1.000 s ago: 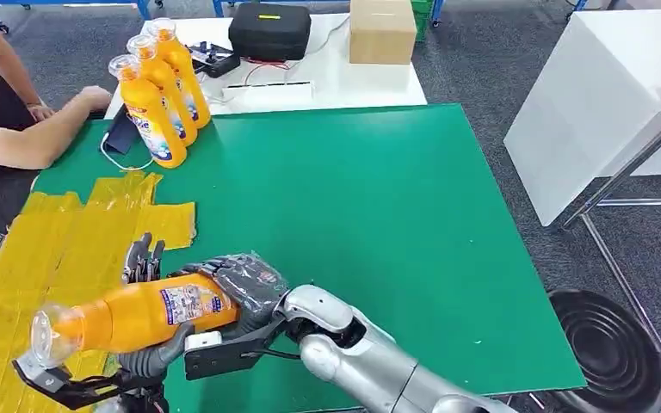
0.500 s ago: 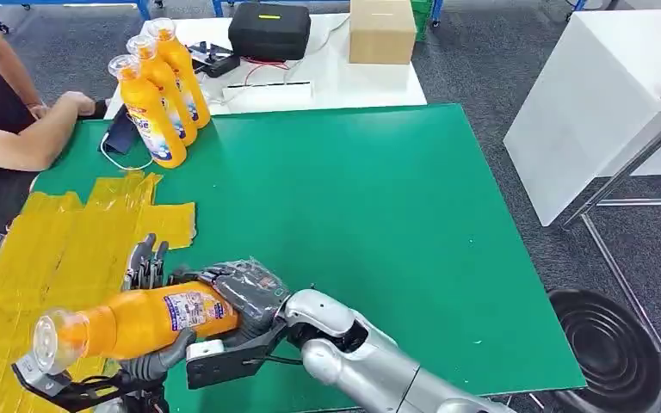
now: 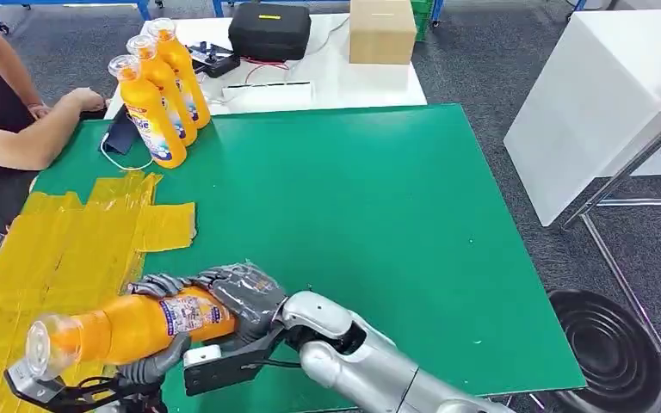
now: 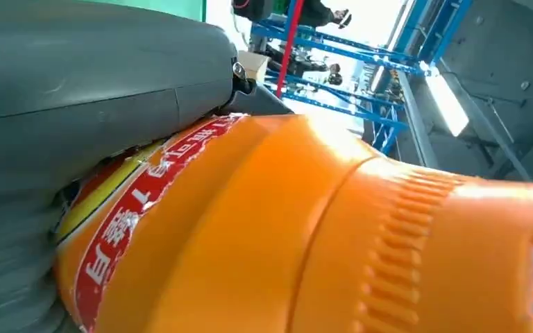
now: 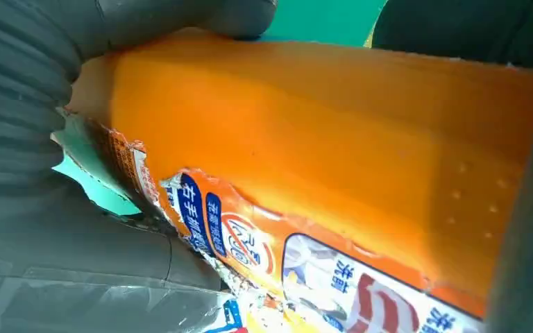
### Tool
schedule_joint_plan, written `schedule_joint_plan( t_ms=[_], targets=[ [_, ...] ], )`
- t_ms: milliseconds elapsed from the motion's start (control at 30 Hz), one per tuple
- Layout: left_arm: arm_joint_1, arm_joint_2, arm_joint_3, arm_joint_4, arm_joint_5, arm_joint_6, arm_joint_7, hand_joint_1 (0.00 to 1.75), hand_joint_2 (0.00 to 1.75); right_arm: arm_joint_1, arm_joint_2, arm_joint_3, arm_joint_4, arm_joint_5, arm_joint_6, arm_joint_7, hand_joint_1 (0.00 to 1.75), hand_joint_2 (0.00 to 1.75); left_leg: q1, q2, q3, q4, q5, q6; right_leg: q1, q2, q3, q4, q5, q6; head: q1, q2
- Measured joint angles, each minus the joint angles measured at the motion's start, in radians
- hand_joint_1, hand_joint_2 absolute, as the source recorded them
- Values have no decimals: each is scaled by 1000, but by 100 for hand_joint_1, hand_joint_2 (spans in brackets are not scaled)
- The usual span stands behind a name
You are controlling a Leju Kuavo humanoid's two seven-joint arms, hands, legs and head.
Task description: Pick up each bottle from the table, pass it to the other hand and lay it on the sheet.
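An orange bottle [image 3: 138, 325] lies level in the air over the near left corner of the green table [image 3: 379, 215], its clear cap toward the yellow sheet [image 3: 60, 249]. My right hand [image 3: 245, 292] grips its base end. My left hand [image 3: 157, 361] holds its middle, fingers curled over the top and thumb underneath. The left wrist view shows the bottle [image 4: 305, 229] pressed against the left hand [image 4: 76, 104]. In the right wrist view the torn label and orange body [image 5: 333, 139] lie inside the right hand [image 5: 35, 83]. Three more orange bottles [image 3: 151, 112] stand upright at the far left.
A person's arm [image 3: 26, 138] rests at the table's far left corner beside a dark phone [image 3: 122, 133]. Behind the green table stand a black case [image 3: 268, 30] and a cardboard box [image 3: 382, 30]. A white table [image 3: 602, 95] stands to the right.
My left hand's fingers, upright beside the bottle before, have curled over it. The bottle has shifted a little left. The right hand keeps its grip.
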Motion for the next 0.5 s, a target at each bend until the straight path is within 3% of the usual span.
schedule_joint_plan(
  t_ms=[300,333,367,433,467,500],
  targets=[
    [1,0,5,0,1,-14,-6,175,175,0,0,2,-2,0,1,-1,171,175,0,0,0,0,0,0,0,0,0,0,0,0,0,0],
    [1,0,5,0,1,-14,-6,175,175,0,0,2,-3,0,2,-1,17,175,0,0,0,0,0,0,0,0,0,0,0,0,0,0],
    [2,0,5,0,1,-15,-6,175,175,0,0,3,-3,0,2,-1,0,175,0,0,0,0,0,0,0,0,0,0,0,0,0,0],
    [2,0,5,0,3,-16,-8,175,175,1,0,4,-3,0,2,-1,0,175,0,0,0,0,0,0,0,0,0,0,0,0,0,0],
    [2,0,6,-1,3,-17,-9,175,175,2,-1,5,-3,2,2,-1,0,0,0,0,0,0,0,0,0,0,0,0,0,0,0,0],
    [3,0,6,-2,2,-16,-11,175,175,4,-1,5,-3,7,2,-1,0,0,0,0,0,0,0,0,0,0,0,0,0,0,0,0]
  ],
)
